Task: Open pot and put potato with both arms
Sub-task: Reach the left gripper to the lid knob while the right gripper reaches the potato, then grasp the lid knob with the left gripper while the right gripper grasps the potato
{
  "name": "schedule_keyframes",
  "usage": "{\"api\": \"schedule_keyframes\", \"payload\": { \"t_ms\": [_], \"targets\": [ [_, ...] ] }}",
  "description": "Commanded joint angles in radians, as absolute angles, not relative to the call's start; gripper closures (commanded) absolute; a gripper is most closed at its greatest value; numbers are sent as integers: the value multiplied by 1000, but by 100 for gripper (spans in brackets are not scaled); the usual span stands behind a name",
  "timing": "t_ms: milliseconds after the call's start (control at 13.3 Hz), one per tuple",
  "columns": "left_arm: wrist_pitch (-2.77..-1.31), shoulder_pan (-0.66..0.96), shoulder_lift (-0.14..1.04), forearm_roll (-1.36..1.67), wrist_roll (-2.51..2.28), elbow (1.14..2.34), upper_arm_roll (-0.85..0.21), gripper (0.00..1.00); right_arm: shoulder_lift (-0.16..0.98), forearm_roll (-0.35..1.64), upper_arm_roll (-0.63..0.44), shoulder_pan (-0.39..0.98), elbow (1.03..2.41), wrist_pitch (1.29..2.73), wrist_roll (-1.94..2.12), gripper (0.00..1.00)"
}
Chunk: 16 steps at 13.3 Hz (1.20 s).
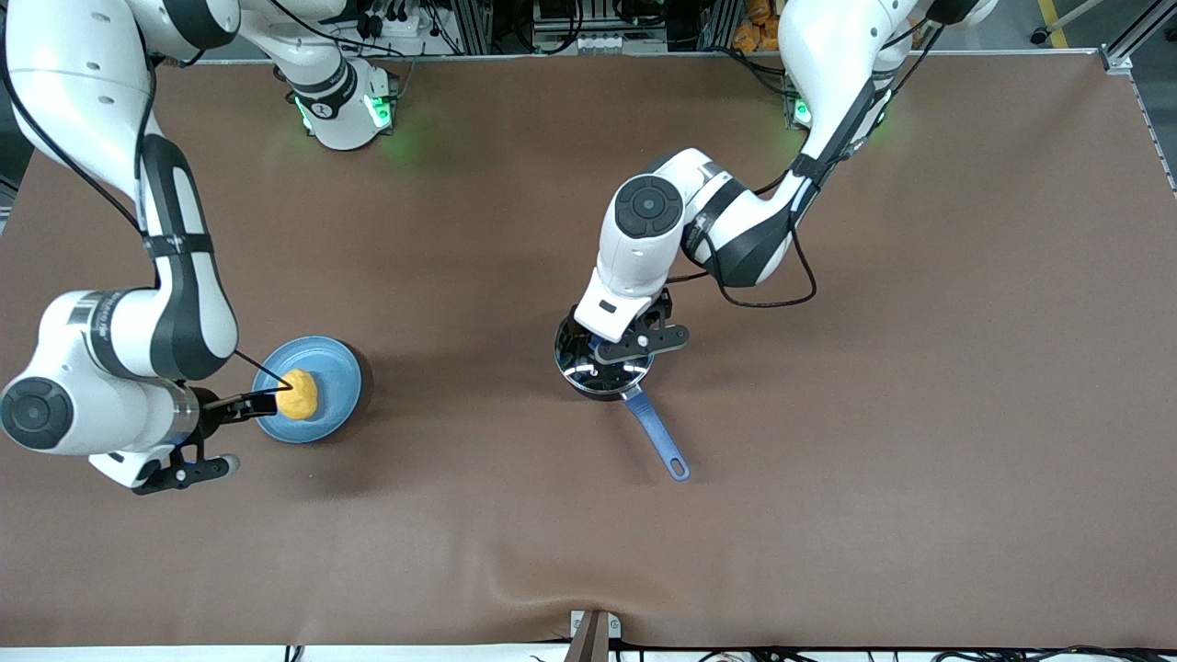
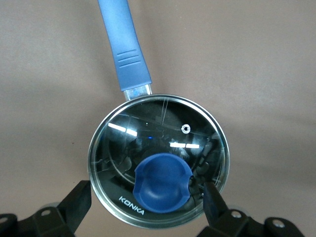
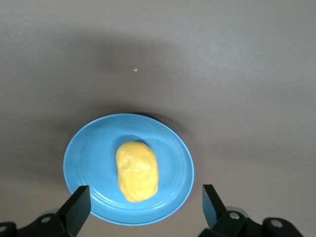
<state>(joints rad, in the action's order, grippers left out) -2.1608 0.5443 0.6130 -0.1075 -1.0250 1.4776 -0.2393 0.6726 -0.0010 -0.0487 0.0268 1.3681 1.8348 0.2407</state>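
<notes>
we see left gripper [image 2: 143, 207] released, straddling lid knob [image 2: 162, 182] on pot [image 1: 602, 368] | right gripper [image 3: 143, 207] released over potato [image 3: 138, 171] on plate [image 3: 86, 153]

A robotics lab: brown-covered table [image 1: 919, 414], aluminium framing [image 1: 1136, 37], cables [image 1: 405, 23].

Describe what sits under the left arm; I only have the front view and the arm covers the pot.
Observer: The small black saucepan with the long blue handle carries a round glass lid with a blue knob.
Operator: Report the left claw.
Observer: The left claw is open over the lid, one finger to each side of the knob.
Operator: Give the right wrist view.
Observer: The right claw is open over the flat light-blue plate; the lumpy yellow potato lies ungripped near its middle.
</notes>
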Motion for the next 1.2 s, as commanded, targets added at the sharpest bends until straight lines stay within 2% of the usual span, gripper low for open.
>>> {"api": "schedule_keyframes", "payload": {
  "t_ms": [0, 452, 903, 1129],
  "targets": [
    [-2161, 571, 630, -130, -1054, 1445, -227, 0, 666, 29, -40, 28, 1400, 1839, 255, 0],
    [-2161, 598, 660, -161, -1063, 1431, -222, 0, 667, 51, -41, 34, 1485, 1873, 268, 0],
    [-2175, 598, 683, -172, -1063, 1431, -222, 0, 667, 51, -40, 38, 1549, 1971, 281, 0],
    [-2177, 598, 684, -172, -1065, 1431, -222, 0, 669, 51, -40, 41, 1621, 2069, 284, 0]
  ]
}}
